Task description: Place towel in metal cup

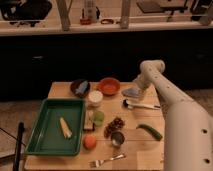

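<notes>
The small metal cup (117, 138) stands upright near the table's front, between an orange fruit (90, 142) and a green vegetable (150, 131). My gripper (132, 93) is low over the right part of the table, just right of the orange bowl (108, 86) and behind a long spoon (140, 104). A grey-blue shape sits at the gripper; I cannot tell if it is the towel. Another bluish piece (83, 85) lies in a dark bowl (76, 89) at the back left. The cup is well in front of the gripper.
A green tray (42, 142) holding a yellow item (65, 127) fills the left side. A white cup (95, 97), a green fruit (98, 118) and dark grapes (114, 125) lie mid-table, and a fork (108, 160) at the front edge. My white arm (175, 110) spans the right edge.
</notes>
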Tool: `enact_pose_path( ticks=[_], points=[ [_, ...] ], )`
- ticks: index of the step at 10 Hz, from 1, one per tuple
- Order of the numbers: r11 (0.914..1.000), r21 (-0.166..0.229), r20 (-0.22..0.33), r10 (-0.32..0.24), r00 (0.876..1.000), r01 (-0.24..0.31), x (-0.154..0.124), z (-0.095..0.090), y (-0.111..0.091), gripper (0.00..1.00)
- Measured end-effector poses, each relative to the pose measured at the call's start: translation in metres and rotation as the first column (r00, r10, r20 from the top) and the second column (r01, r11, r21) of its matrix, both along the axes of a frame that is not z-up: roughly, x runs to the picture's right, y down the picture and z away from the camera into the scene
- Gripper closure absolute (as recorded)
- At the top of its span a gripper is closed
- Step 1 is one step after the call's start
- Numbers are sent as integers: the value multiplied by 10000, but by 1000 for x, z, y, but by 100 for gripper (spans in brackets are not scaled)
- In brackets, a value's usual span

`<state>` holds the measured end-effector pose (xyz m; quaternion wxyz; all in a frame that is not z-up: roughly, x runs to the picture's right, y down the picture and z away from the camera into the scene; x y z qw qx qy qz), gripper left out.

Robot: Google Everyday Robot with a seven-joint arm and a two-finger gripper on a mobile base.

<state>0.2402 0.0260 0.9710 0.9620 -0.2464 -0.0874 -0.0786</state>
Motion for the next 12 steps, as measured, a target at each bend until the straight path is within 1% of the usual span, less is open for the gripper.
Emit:
enact_pose_path(
  ticks=[2,3,4,5,7,8,9,11,12],
  points=[
    [9999,-105,95,-94,9999,95,-4,5,0,20],
    [9996,-232,165,-137,9998,141,-7,8,3,20],
    [9996,-246,212,-138,9997,143,-8,11,3,20],
    [9991,-401,255,-141,9996,152,-7,13,6,20],
    [9983,-564,299,-125,9995,141,-6,17,9,20],
    [9976,-683,365,-115,9993,140,-6,19,12,22],
    [9967,-795,429,-104,9990,138,-6,23,16,28],
    [9941,-1079,509,-24,9987,79,-3,25,24,47],
    [9934,-1144,530,33,9986,28,-1,27,27,59]
  ],
)
